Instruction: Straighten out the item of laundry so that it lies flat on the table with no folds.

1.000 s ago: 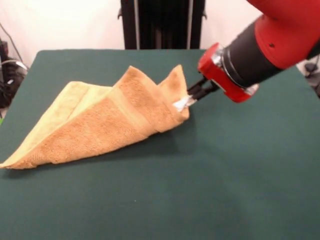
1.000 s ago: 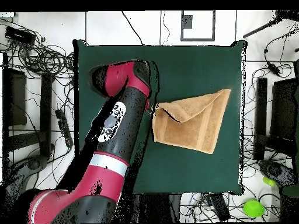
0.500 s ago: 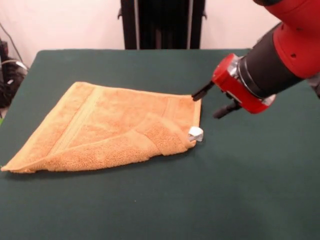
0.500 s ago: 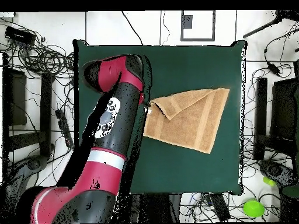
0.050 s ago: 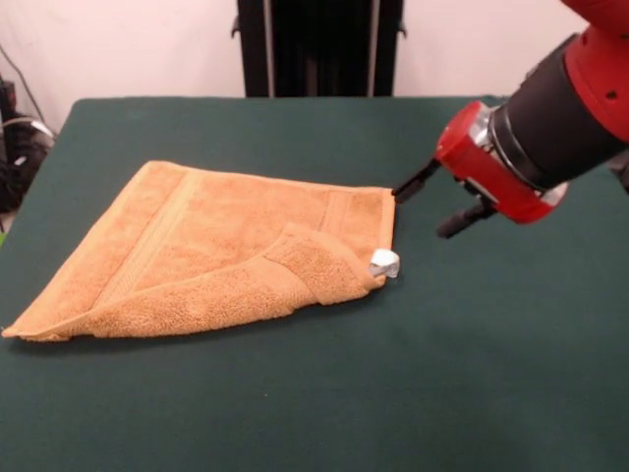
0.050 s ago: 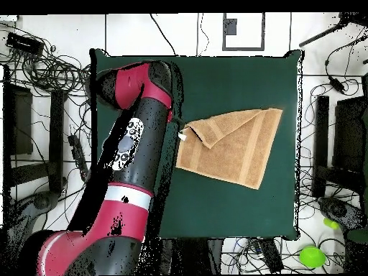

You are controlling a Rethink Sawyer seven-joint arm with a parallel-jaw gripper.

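Across the table in the front view, we see the towel lying on the dark green cloth at left of centre, mostly spread but with its near edge folded back onto itself in a long strip that ends at a doubled corner where the small white tag sticks out. Our gripper hangs just beside the towel's right edge with its two black fingers spread apart and holding nothing, clear of the cloth. To finish well, we judge that we should come down low onto that doubled corner by the tag, pinch only the upper layer, and draw it toward the near side of the table so the folded strip rolls open without dragging the whole towel. Looking straight down in the overhead view, we find the towel right of the table's centre, its folded corner pointing at the arm, whose red and black bulk covers much of the gripper, so its fingers are hard to make out there. We cannot tell from either view how much cloth lies under the fold, and the towel's underside is hidden.
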